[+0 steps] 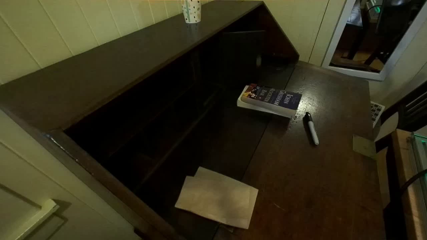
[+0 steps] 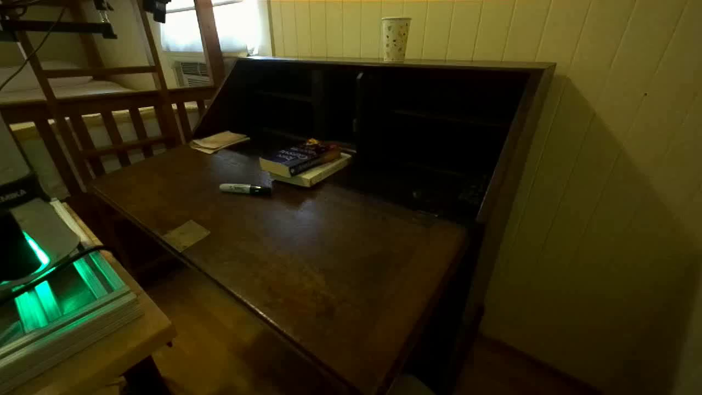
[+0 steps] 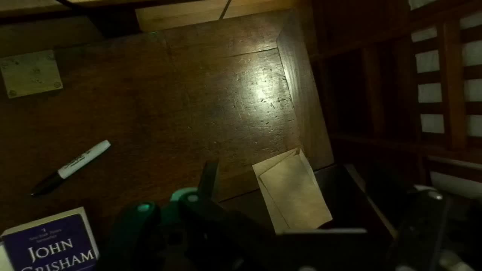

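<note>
The pincer [image 3: 295, 178] stands wide and empty above the desk [image 3: 162, 109], its dark, blurred fingers [image 3: 209, 177] spread at the bottom of the wrist view. Nearest to it are two light brown papers [image 3: 295, 192]; they show in the gap between the fingers but lie flat on the desk beyond the tips, not touching them. One overlaps the other at a slight turn, across the seam in the desktop.

To the left of the pincer in the wrist view lies a marker [image 3: 79, 163] with a white barrel and a black cap. On the same side, near the capped end, a dark blue paperback [image 3: 51, 244] by John Grisham rests on a pale book [image 2: 318, 173]. Farther out past the marker, by the desk's edge, is a pale square patch [image 3: 32, 73].

To the pincer's right, past the desk's end, stands a wooden bed railing [image 3: 450, 109]. Well apart from the papers, a speckled cup [image 2: 396, 41] stands upright on the desk's top.
</note>
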Controlling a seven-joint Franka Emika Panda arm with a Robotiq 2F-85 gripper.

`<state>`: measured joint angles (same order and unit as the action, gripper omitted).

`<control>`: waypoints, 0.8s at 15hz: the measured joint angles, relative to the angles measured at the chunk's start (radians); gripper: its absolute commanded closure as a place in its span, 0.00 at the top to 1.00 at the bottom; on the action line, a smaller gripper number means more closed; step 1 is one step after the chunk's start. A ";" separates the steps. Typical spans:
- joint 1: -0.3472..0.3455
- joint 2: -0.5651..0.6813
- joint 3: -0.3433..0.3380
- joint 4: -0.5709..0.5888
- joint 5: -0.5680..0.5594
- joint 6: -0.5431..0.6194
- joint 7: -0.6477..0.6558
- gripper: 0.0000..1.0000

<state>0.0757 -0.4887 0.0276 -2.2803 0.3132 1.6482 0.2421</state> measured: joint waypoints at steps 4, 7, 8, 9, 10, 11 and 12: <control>0.000 0.000 0.000 0.000 0.000 0.000 0.000 1.00; 0.000 0.000 0.000 0.000 0.000 0.000 0.000 1.00; 0.000 0.000 0.000 0.000 0.000 0.000 0.000 1.00; -0.002 0.000 0.002 0.000 0.000 0.000 0.000 1.00; -0.006 0.003 0.007 -0.002 -0.001 -0.001 0.000 1.00; -0.007 0.014 0.014 -0.009 -0.004 -0.003 -0.003 1.00; -0.007 0.030 0.023 -0.021 -0.015 -0.008 -0.004 1.00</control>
<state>0.0684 -0.4590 0.0505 -2.3010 0.2986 1.6405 0.2379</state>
